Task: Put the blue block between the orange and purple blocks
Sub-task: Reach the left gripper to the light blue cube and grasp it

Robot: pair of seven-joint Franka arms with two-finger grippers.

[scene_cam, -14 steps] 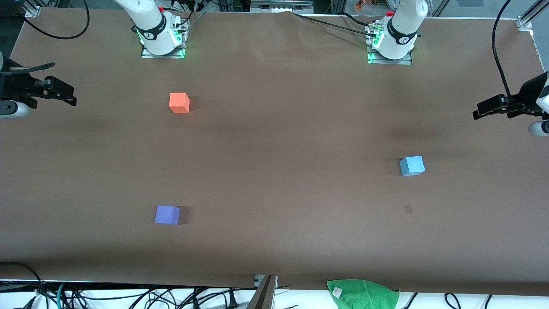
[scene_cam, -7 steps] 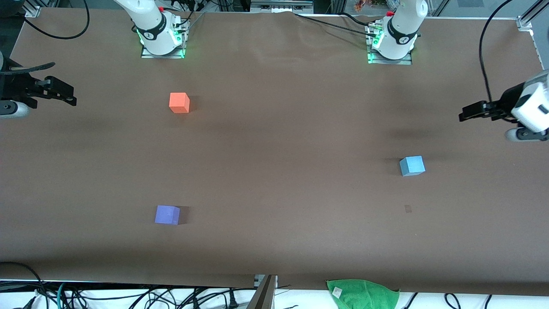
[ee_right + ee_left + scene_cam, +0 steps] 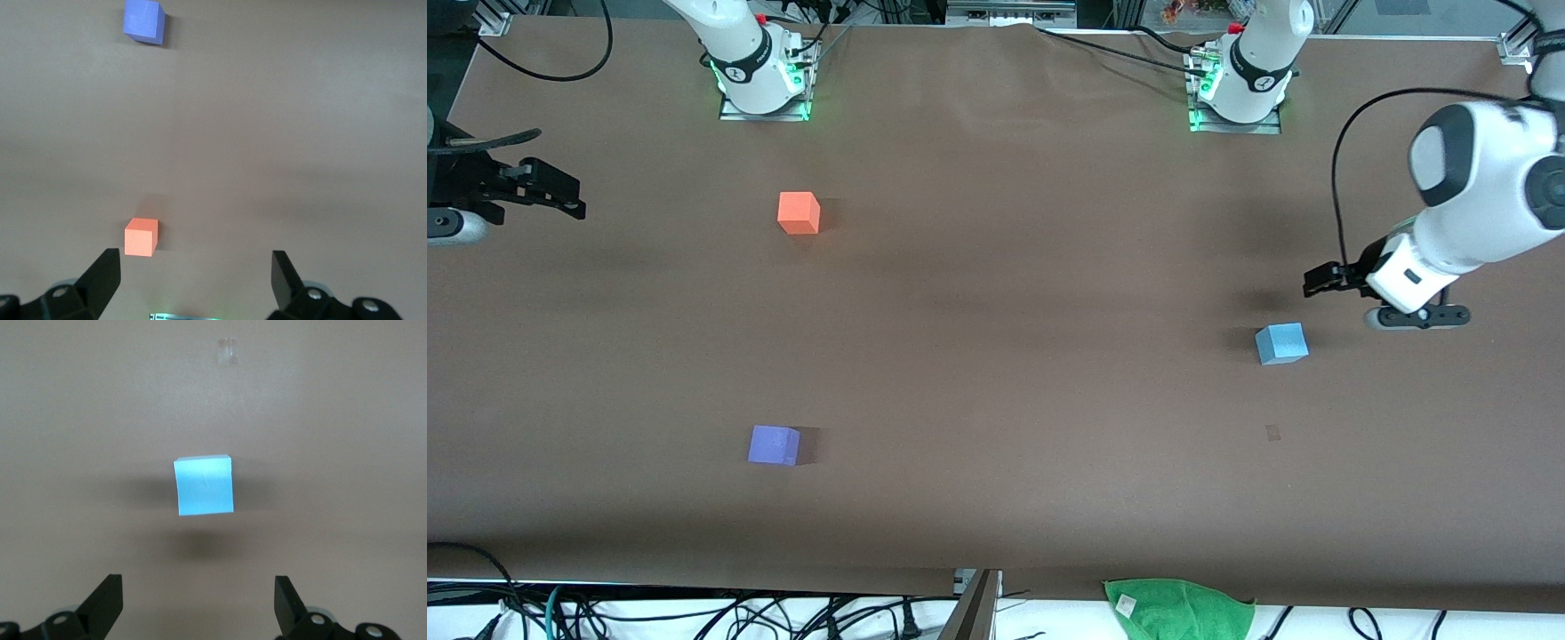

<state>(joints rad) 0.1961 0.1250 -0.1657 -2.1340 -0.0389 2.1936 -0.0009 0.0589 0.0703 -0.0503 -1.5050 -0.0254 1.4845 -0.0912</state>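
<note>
The blue block (image 3: 1281, 343) sits on the brown table toward the left arm's end; it also shows in the left wrist view (image 3: 204, 485). My left gripper (image 3: 1319, 283) is open and empty in the air beside the block, a little toward the bases; its jaws (image 3: 199, 587) stand wide apart, clear of the block. The orange block (image 3: 799, 212) lies near the right arm's base, and the purple block (image 3: 774, 444) lies nearer the front camera. Both show in the right wrist view: orange (image 3: 141, 237), purple (image 3: 143, 20). My right gripper (image 3: 574, 199) waits open at the right arm's end of the table (image 3: 195, 263).
A green cloth (image 3: 1178, 609) lies past the table's front edge. A small pale mark (image 3: 1272, 432) is on the table nearer the front camera than the blue block, also in the left wrist view (image 3: 227, 350). Cables run along the table edges.
My left arm has swung in from the table's end toward the blue block and lowered. The blocks and the right arm have not moved.
</note>
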